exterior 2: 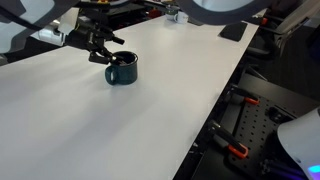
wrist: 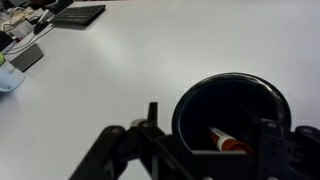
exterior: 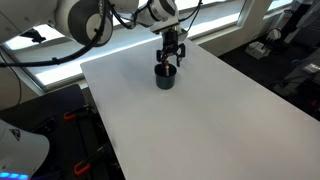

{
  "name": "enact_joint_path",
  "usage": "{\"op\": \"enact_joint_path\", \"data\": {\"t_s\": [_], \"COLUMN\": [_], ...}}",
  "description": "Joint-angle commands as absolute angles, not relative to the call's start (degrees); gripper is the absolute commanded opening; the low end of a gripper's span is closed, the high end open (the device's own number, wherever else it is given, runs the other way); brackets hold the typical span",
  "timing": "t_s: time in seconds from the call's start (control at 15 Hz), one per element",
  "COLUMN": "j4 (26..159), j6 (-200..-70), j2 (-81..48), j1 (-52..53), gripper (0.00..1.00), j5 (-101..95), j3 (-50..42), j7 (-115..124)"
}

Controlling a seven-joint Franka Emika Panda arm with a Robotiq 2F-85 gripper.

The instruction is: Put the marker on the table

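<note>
My pincer hung right over the dark round mug with a handle. Its two fingers were spread wide apart and they held nothing. In the wrist view one finger sat just outside the mug's rim. The other finger showed on the right, over the mug's edge.

The short thin marker with a reddish-orange end was not on the counter yet. It lay inside the mug, straight below my pincer and a bit toward one finger. It leaned against the inside wall, so its long side ran at a slant, not straight up. The reddish-orange end pointed toward my pincer, and the other end went down into the dark of the mug. I think this slant mattered most for the next move. I would have to go down into the mug and close my fingers across the thin stick, not along it. The mug's mouth looked tight for my fingers, so I could bump the rim.

The mug stood on the big plain white counter, near its far end, with lots of bare white space around it for putting the marker down.

Only the wrist view and the first exterior view showed the marker at all. In the second exterior view the mug wall hid it, and I could only see my pincer close above the mug. The exterior views showed better how high I was: my fingertips looked just above the rim, maybe touching it, but I cannot tell which.
</note>
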State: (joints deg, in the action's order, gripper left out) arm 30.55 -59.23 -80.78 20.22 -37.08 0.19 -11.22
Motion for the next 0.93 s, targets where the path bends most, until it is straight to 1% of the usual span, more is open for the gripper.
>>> {"op": "enact_joint_path", "data": {"t_s": [0.0, 0.27, 0.4, 0.87], "j4": [29.31, 29.46, 29.5, 29.61], "j6": [-60.74, -61.83, -62.08, -62.8], "j2": [-81.33, -81.26, -81.22, -81.15], "j1": [20.54, 20.54, 20.56, 20.61], "gripper": [0.45, 0.13, 0.0, 0.0], "j5": [-37.85, -37.83, -37.9, -38.05], "j3": [-0.11, -0.02, -0.09, -0.16], "j7": [-13.16, -13.53, -14.25, -14.85]}}
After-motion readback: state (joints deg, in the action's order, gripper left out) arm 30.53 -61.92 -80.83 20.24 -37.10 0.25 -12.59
